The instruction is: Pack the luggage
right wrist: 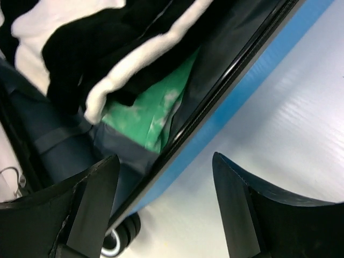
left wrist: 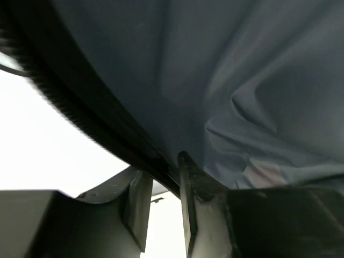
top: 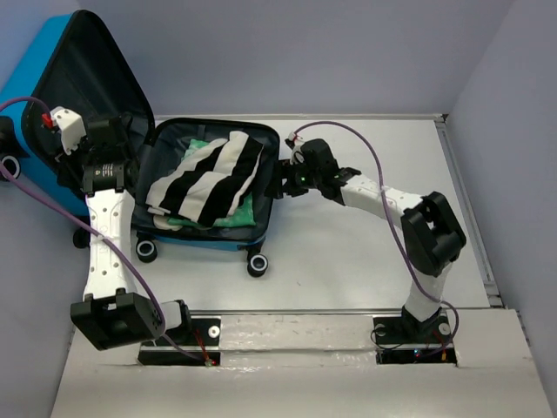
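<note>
Packing looks done, the closing step is in hand. The luggage point(top: 204, 241) lies open on the table point(top: 365, 244) toward 10 o'clock, with its lid propped up at 10. A striped garment point(top: 209, 174) lies over a green item point(top: 228, 216) inside. The left gripper point(left wrist: 161, 173) seems to be pinching the lid rim. The right gripper point(right wrist: 161, 204), fingers spread, straddles the base rim at 3 o'clock. Next: swing the lid toward 3 while the right gripper steadies the base, clear of the cloth.

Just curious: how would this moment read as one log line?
suitcase: open, lid up | striped cloth over green item inside | left jaws: at lid rim | right jaws: open, at right rim
</note>
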Motion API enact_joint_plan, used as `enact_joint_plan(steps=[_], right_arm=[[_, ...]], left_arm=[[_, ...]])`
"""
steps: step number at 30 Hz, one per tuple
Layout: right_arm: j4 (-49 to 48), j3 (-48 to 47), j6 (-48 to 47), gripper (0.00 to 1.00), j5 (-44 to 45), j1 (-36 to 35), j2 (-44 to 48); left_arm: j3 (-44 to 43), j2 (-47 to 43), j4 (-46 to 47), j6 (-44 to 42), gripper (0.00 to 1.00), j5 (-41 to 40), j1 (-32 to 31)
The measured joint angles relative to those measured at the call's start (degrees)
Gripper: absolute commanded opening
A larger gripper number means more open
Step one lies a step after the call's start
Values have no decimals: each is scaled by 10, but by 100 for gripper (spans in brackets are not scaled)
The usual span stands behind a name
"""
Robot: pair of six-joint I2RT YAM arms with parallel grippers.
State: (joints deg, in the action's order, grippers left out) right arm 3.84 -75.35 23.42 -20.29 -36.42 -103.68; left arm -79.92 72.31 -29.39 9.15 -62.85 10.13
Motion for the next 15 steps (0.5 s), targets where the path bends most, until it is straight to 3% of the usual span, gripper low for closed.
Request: enact_joint_plan(steps=[2, 3, 4, 5, 7, 9, 13, 15], right_arm=[[-1, -31, 10, 68, 3, 0, -37], [-2, -50, 16, 63, 4, 0, -57], [-4, -64, 19, 53, 3, 0, -75], [-5, -83, 26, 35, 2, 0, -99], [-3, -102, 47, 18, 5, 2, -125], [13, -109, 68, 11, 9, 14, -125], [17, -122, 111, 9, 22, 20, -136], [17, -129, 116, 7, 26, 19, -141]], left_arm=[[0, -1, 8, -7, 8, -2, 0], [1, -4, 13, -7, 6, -1, 0], [3, -5, 18, -5, 6, 2, 1], [7, -10, 31, -3, 6, 8, 1], [8, -16, 45, -4, 6, 24, 2], [14, -24, 58, -9, 6, 31, 1], [51, -61, 87, -27, 6, 38, -13], [76, -85, 97, -35, 6, 20, -51]])
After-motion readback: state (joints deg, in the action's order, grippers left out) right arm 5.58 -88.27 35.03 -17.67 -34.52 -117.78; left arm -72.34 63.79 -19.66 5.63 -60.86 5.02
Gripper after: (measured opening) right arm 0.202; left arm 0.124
